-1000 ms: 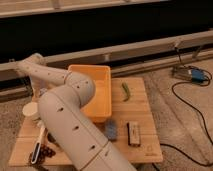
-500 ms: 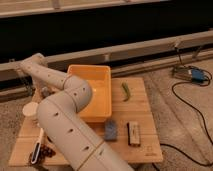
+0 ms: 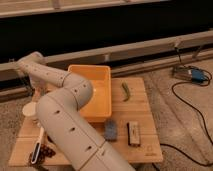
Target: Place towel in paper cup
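The paper cup (image 3: 29, 110) is white and stands near the left edge of the wooden table (image 3: 145, 107). My arm rises from the bottom of the view, bends at the far left and comes down toward the cup. My gripper (image 3: 34, 93) is at the end of the arm, just above and behind the cup, mostly hidden by the arm. I cannot pick out the towel with certainty; it may be hidden behind the arm or in the gripper.
An orange bin (image 3: 97, 95) sits mid-table. A green pepper (image 3: 125, 91) lies right of it. A blue-grey sponge (image 3: 110, 129) and a dark bar (image 3: 133, 134) lie near the front edge. A white long object (image 3: 37, 146) and a dark red cluster (image 3: 48, 151) lie front left. Cables (image 3: 192, 100) run on the floor at right.
The arm has shifted only slightly over the left side of the table. The cup and the other objects have not moved.
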Robot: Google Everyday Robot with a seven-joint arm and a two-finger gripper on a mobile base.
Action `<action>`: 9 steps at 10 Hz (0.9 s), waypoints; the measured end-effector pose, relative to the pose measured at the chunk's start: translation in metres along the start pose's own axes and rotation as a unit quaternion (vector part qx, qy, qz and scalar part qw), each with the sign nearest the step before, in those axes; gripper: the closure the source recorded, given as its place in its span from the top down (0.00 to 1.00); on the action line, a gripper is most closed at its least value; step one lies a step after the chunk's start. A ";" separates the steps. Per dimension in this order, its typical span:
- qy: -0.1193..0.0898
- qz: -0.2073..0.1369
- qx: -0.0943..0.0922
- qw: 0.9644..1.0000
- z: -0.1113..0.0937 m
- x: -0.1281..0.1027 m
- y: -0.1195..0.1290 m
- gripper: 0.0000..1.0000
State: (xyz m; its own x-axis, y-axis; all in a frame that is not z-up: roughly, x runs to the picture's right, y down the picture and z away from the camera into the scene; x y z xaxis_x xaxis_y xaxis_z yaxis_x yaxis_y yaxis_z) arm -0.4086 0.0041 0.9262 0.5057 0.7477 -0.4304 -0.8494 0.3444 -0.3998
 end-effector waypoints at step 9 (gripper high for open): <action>-0.091 -0.033 -0.030 0.995 -0.109 0.031 0.054 0.00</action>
State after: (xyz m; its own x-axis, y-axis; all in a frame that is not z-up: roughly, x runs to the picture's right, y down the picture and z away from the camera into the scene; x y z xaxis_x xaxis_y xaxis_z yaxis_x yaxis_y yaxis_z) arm -0.4220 -0.0161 0.8027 0.5194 0.8172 -0.2498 -0.8019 0.3651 -0.4730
